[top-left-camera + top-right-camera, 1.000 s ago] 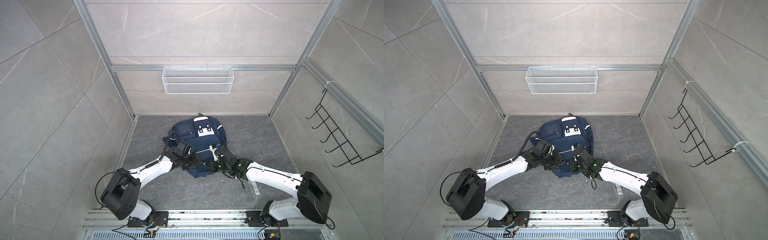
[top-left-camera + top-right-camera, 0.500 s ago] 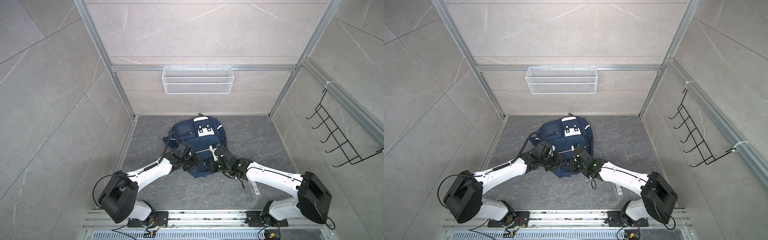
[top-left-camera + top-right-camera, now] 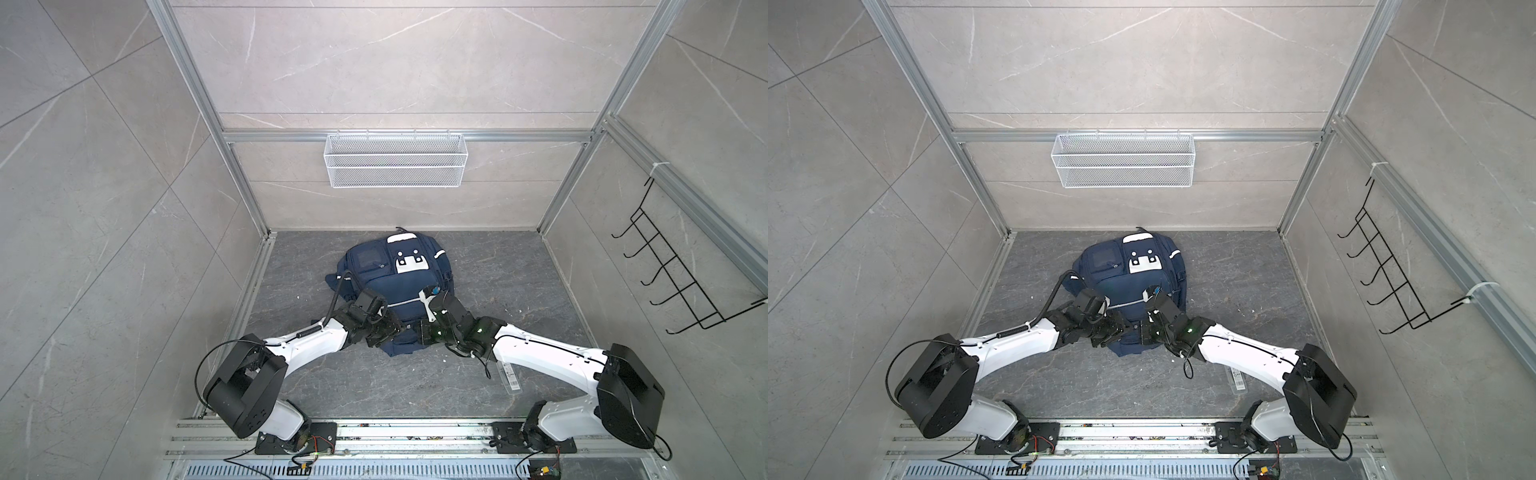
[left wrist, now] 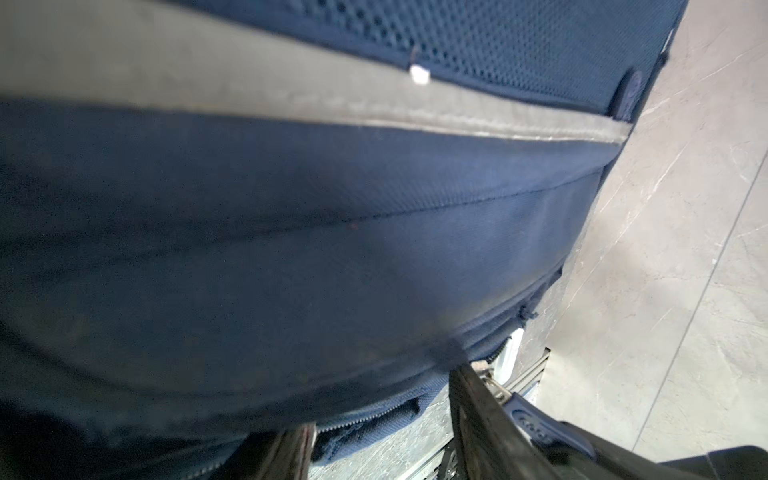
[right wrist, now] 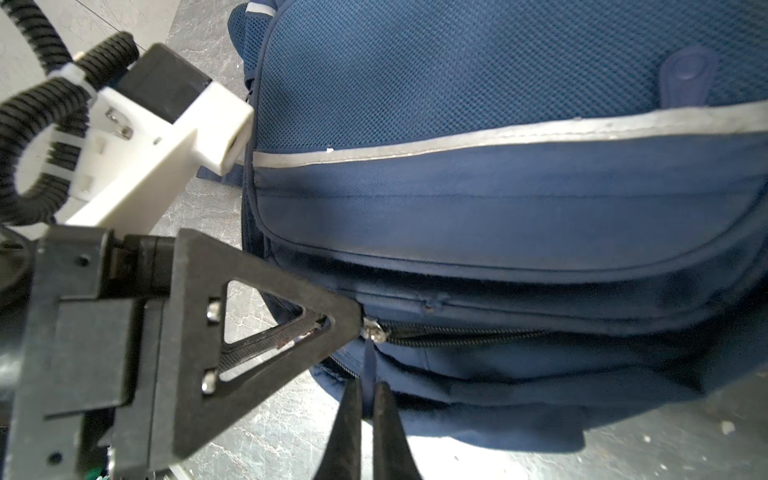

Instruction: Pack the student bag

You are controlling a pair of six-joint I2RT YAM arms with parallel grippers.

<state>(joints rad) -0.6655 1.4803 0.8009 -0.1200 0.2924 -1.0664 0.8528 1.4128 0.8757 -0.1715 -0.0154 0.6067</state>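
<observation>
Insp. note, standing at the rig. The grey stone-look worktop (image 3: 498, 270) is walled on 3 sides. The navy student bag (image 3: 399, 286) lies flat at centre, toward the rear wall. Its front panel is up, its white patches are at the far end, and its near end sits between the 2 arms.

The white wire basket (image 3: 395, 166) hangs on the rear wall, well apart from the bag. The black hook rack (image 3: 673, 278) is on the R wall.

- **L pincer (image 4: 382, 403):** at the bag's near edge, fingers part-spread w/ the zipped hem between them. Can't tell if it's clamped on the fabric.
- **R pincer (image 5: 368, 395):** pressed together, pinching the blue zip pull (image 5: 369, 361).
- **Reflective stripe (image 5: 498, 137):** silver, runs across the front panel.
- **Zip slider (image 5: 374, 331):** metal, just beside the L fingertip.
</observation>
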